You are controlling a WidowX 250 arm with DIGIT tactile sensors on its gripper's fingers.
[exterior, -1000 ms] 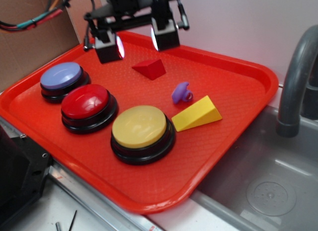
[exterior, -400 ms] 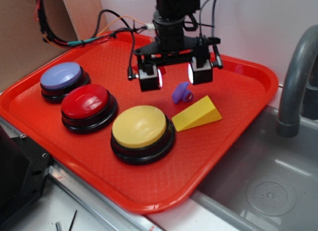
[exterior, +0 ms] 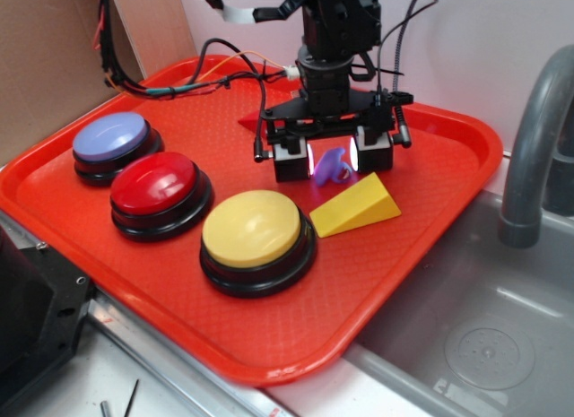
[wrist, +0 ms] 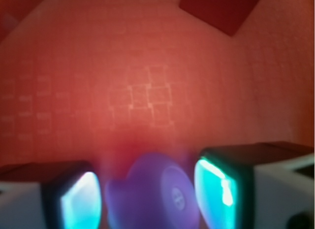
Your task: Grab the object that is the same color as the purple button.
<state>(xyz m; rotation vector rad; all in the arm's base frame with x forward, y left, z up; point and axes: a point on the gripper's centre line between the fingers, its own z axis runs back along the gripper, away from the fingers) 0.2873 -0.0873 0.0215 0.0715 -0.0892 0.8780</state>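
tool (exterior: 333, 163) low over the red tray (exterior: 430, 220), fingers (exterior: 289, 162) spread with a moderate gap, one on each side of the purple toy (exterior: 331, 168); toy sits between them on the tray floor, not lifted, cannot tell if either pad touches it. wrist view is blurry: purple toy (wrist: 152, 197) fills the gap at bottom centre, glowing pads (wrist: 214, 189) left and right of it, the right one looks just beside it, a slim gap on the left. tool (wrist: 147, 199) not closed on anything

yellow wedge (exterior: 355, 206) just in front of the toy toward the camera, thin end nearest the yellow button (exterior: 256, 240), which is near the toy on its front-left. red button (exterior: 160, 193) further left of the toy, purple button (exterior: 115, 145) left again, well apart from the toy, lavender dome on black base. red wedge (exterior: 252, 123) behind the toy, mostly hidden by the tool body, only a corner shows; in the wrist view red wedge (wrist: 221, 10) is the dark shape at top right. cables (exterior: 193, 72) loop across the tray's back left. grey sink (exterior: 484, 336) and faucet (exterior: 534, 148) right of the tray, cardboard (exterior: 45, 58) behind the purple button
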